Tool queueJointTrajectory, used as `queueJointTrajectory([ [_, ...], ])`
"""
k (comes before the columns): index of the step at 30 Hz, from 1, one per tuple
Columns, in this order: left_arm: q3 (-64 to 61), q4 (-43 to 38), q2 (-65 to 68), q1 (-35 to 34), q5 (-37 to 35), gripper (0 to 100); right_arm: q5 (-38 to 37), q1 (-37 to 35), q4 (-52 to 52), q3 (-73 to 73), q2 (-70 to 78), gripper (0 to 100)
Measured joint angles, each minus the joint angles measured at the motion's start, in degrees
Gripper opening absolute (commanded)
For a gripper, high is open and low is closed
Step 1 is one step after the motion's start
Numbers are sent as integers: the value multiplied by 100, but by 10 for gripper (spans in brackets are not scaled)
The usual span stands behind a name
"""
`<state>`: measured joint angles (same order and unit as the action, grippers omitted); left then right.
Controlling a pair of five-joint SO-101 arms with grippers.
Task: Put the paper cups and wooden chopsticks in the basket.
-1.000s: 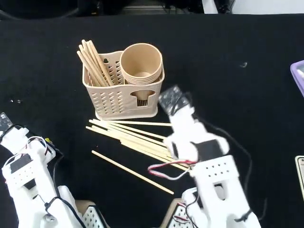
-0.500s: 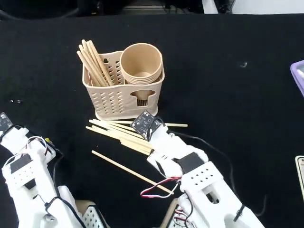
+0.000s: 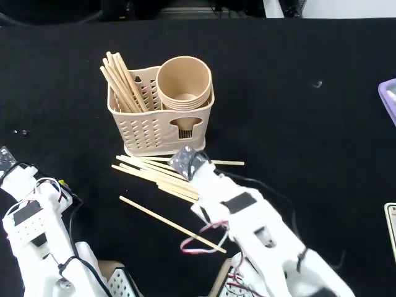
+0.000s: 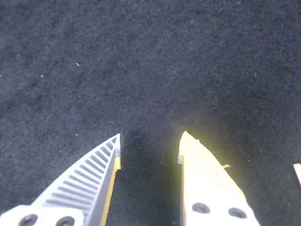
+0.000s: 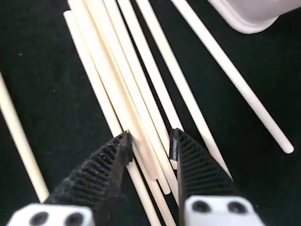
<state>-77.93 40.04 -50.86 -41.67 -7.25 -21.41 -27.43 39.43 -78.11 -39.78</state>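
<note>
Right wrist view: fingers point(image 5: 99, 173) (spread apart) straddle loose chopsticks point(image 5: 123, 101).

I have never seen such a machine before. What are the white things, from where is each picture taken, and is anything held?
The white things are two small robot arms, a left arm and a right arm, at a table covered in black cloth. The high view looks down from a fixed camera. The other two pictures come from a camera on each arm's wrist, so you see that arm's own two fingers. A basket holds stacked paper cups and some chopsticks. More loose chopsticks lie on the cloth in front of it. The right gripper is open with a few of them between its fingers, not gripped. The left gripper is open over bare cloth and holds nothing.
</note>
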Motion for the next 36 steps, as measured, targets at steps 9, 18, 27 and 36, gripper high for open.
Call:
queueJointTrajectory([
  [9, 0, 0, 0, 0, 0, 205, -18, 9, 35, 325, 510, 18],
  [18, 0, 0, 0, 0, 0, 205, -396, -35, 1556, 316, -1108, 21],
  [27, 0, 0, 0, 0, 0, 205, -897, -35, 2374, 185, -2409, 21],
  [36, 0, 0, 0, 0, 0, 205, -949, -730, 3358, 1459, -2426, 11],
])
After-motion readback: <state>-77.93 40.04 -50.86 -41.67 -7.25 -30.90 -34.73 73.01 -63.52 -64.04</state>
